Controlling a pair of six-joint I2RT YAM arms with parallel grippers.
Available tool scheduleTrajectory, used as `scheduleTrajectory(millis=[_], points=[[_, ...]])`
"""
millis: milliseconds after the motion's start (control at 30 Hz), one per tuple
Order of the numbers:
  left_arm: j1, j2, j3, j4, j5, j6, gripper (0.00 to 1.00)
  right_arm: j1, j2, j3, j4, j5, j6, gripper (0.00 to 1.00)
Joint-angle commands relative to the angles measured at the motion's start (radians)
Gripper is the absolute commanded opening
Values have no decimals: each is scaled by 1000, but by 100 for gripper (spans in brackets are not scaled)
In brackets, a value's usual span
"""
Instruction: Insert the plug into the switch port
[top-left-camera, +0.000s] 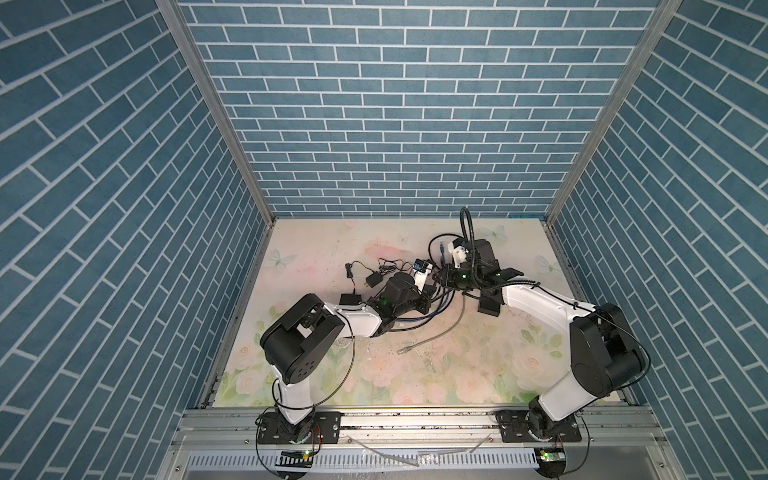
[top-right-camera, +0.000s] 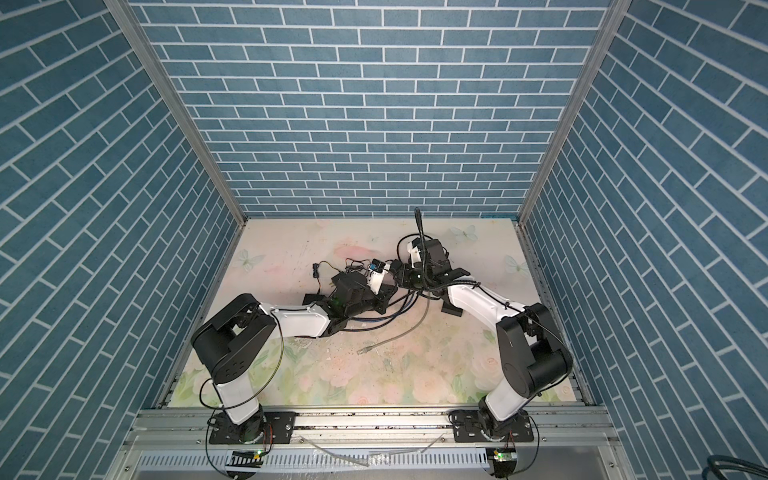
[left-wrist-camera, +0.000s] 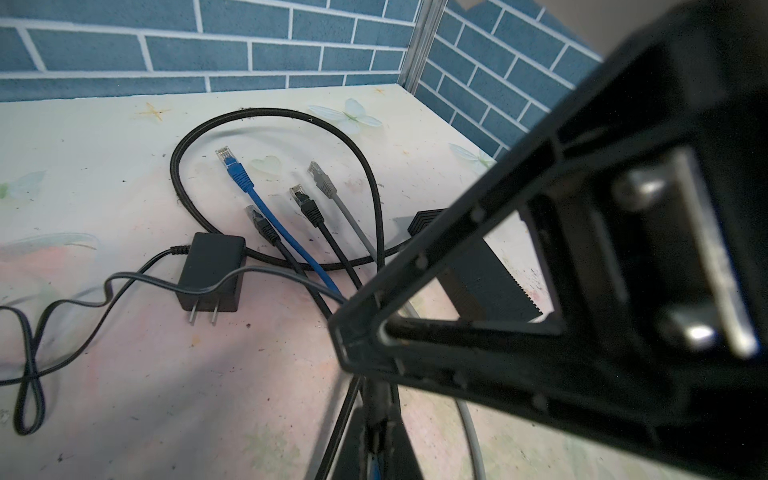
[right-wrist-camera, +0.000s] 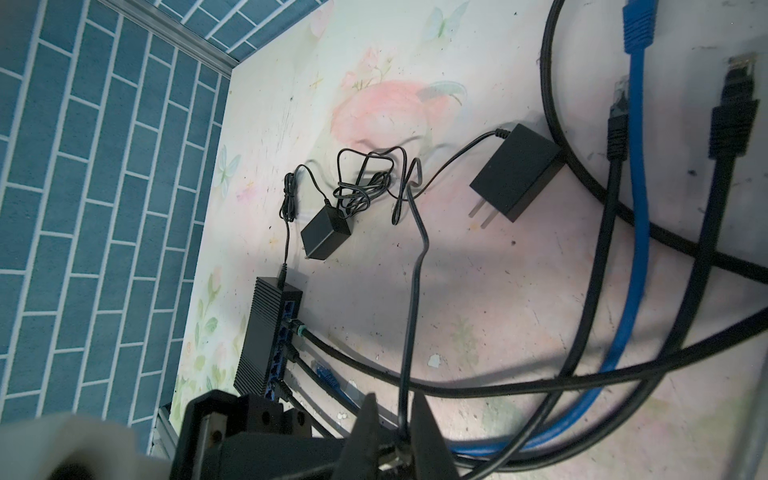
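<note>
blue brick-print walls box in a flowery, pretty scuffed counter (top-left-camera: 316, 249). leftmost in the clutter is the switch (right-wrist-camera: 259, 332), black and ribbed, with several network cables in its ports and a thin lead in one end. just beside it lies a small adapter (right-wrist-camera: 326, 232) in a tangle of cord, then a bigger adapter (right-wrist-camera: 515, 170), prongs out.

both arms meet mid-counter. the left claw (left-wrist-camera: 349, 330) is pressed together. a thin cord (right-wrist-camera: 415, 270) runs right up to its tip, but i can't tell if it's nipped. the right claw (right-wrist-camera: 395, 405) flanks that cord with a gap on one side. the plug (right-wrist-camera: 398, 454) seems to sit down between its fingers, well apart from the switch, and i can't tell if it's gripped. a loose blue cable (left-wrist-camera: 249, 191) lies nearby.
</note>
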Motion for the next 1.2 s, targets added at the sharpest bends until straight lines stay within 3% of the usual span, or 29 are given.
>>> scheduleTrajectory(millis=[0, 1167], points=[[-4, 17, 20, 23, -9, -7, 0, 5, -22, 0, -15, -7, -1, 16], [-2, 11, 19, 22, -7, -7, 0, 24, 28, -7, -14, 17, -4, 16]])
